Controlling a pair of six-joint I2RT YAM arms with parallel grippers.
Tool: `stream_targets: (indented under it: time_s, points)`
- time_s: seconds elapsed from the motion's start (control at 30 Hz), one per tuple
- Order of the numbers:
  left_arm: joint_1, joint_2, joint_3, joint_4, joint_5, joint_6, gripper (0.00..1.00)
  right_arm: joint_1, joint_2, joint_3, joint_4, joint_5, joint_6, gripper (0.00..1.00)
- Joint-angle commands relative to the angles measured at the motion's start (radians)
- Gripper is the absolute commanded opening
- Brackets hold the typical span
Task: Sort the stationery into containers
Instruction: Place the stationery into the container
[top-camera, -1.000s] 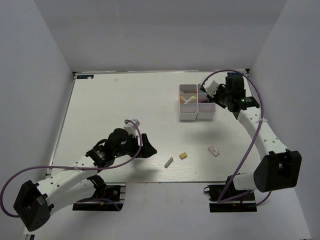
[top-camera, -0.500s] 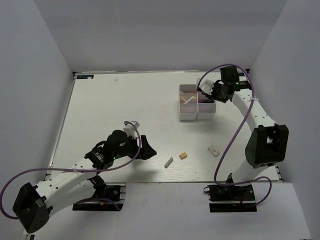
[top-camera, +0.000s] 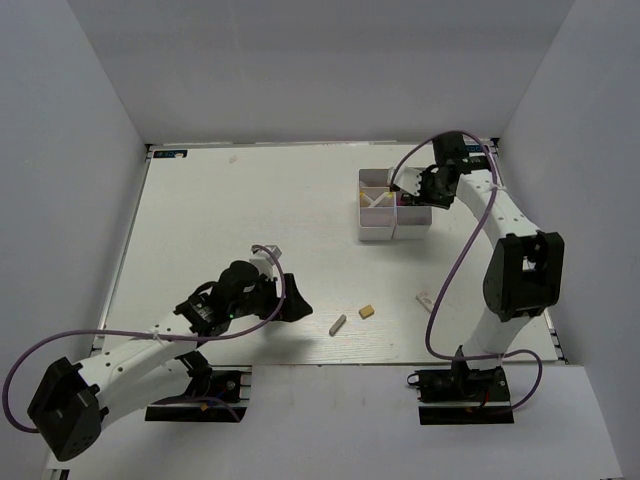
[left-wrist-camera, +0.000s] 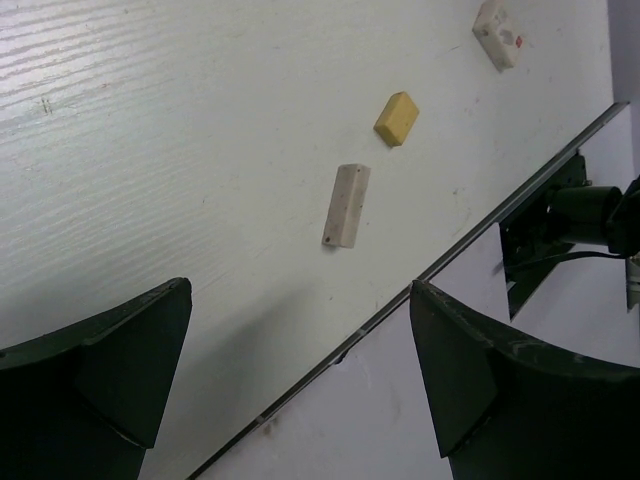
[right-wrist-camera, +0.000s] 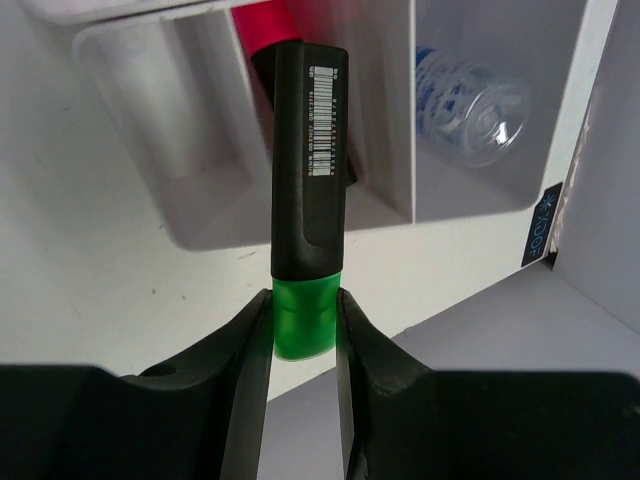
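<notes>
Gripping a black marker (right-wrist-camera: 310, 160) by its green end, the right fingers (right-wrist-camera: 256, 325) are clenched on it and hold it over the white box (top-camera: 378, 236), which stands toward the far right of the table (top-camera: 230, 210). In the right wrist view the marker's black body points down into a compartment where a pink marker (right-wrist-camera: 262, 25) lies. Whether the two markers touch cannot be told. A clear tube (right-wrist-camera: 470, 95) with blue print rests in the compartment next to it. A pale stick (top-camera: 378, 200) lies in a compartment on the box's left side.

The left fingers (top-camera: 296, 300) are spread wide and grasp nothing, hanging low over the near part of the table. Just to their right a grey eraser (left-wrist-camera: 346, 205) lies flat on the table. A tan eraser (left-wrist-camera: 397, 118) sits near it, not touching. A white eraser (left-wrist-camera: 497, 32) lies farther right, well apart from both.
</notes>
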Motion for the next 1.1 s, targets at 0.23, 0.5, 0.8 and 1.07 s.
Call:
stream_targets:
  time_s: [0.23,0.5,0.8,1.07]
  points:
    - [-0.006,0.066,0.055,-0.006,0.045,0.052,1.00,0.027,0.120,0.177,-0.068,0.060,-0.119,0.13]
    - [-0.006,0.127,0.108,-0.006,0.055,0.107,1.00,0.021,0.125,0.214,-0.100,0.045,-0.095,0.46]
    - [-0.044,0.359,0.286,-0.037,0.094,0.236,1.00,0.018,-0.034,0.135,-0.091,-0.058,0.002,0.48]
    - [-0.116,0.511,0.401,-0.069,0.085,0.272,0.88,-0.027,-0.352,-0.139,0.056,-0.470,0.577,0.00]
